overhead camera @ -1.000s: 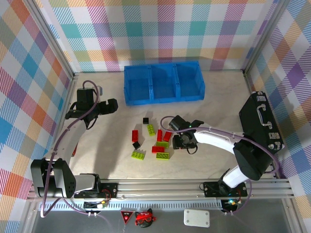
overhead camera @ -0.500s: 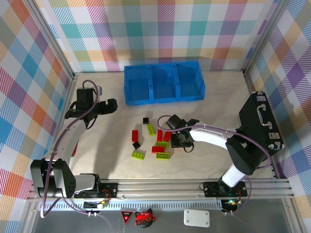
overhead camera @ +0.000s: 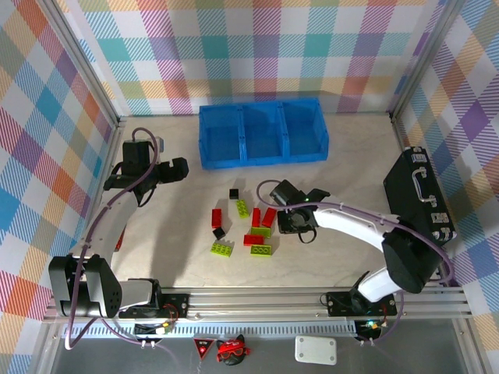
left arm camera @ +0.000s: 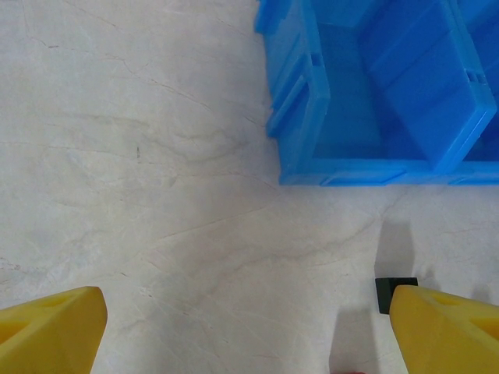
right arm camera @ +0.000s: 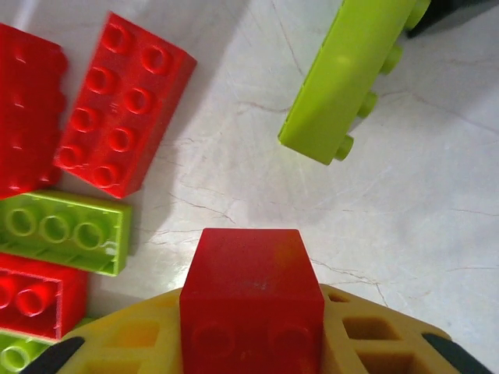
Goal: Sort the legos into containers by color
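right hand (overhead camera: 296, 226) | clasps red lego (right arm camera: 251, 300) | left hand (left arm camera: 248, 327) spread wide

We see bright, even overhead light on the pale marbled tabletop (overhead camera: 359, 164). Soft shadows lie under both arms and beside the red studded plastic brick (right arm camera: 125, 117). The wrist views look sharp.

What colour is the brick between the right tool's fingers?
The brick is red; the right wrist view shows it best.
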